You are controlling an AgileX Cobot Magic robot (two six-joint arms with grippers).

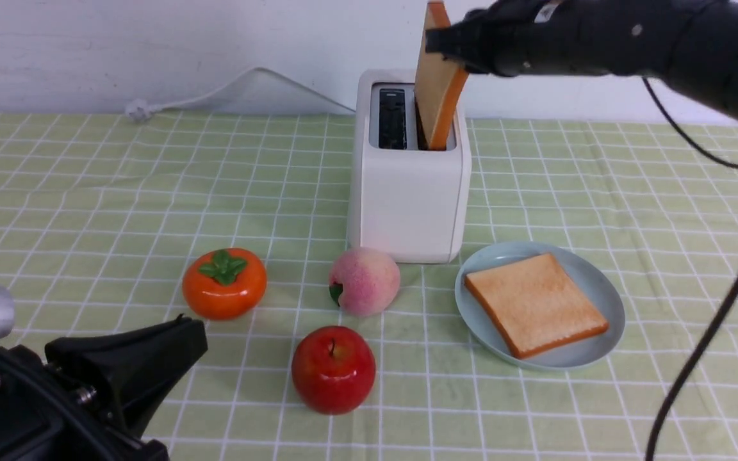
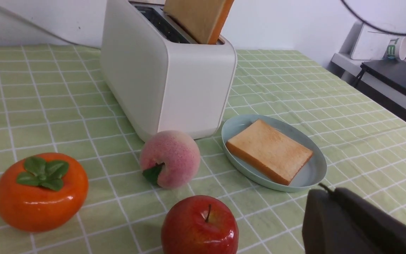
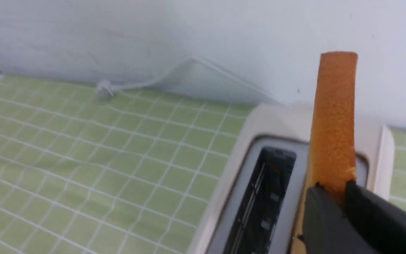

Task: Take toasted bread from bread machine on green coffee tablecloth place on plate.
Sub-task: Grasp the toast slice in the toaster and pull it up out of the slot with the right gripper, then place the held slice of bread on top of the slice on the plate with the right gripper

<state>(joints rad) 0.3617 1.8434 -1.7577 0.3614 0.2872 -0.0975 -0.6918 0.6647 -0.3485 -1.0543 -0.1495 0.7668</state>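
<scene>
A slice of toast [image 1: 436, 83] stands tilted in the right-hand slot of the white toaster [image 1: 407, 205], its lower corner at the slot and most of it above the top. The right jaws [image 1: 449, 45] reach in from the right and are closed on its upper part, one on each face, with the slice's thin width between them. The left arm is plainly the nearer one. The left jaws [image 2: 324, 190] are shut, hold nothing, and sit low at the near left, well apart from the toaster.

The slice's broad faces run roughly along the slot, away from the viewer, and it leans rather than standing square. The plate [image 1: 615, 320] lies on the green cloth [image 1: 119, 192], to the right of the toaster and nearer the viewer, with another slice [image 1: 535, 304] flat on it.

The coming move probably turns on that lean: the toast should rise along its slot until its lower corner clears the rim, then travel right and toward the viewer. Swung sideways too soon, it could catch and drag the toaster.
</scene>
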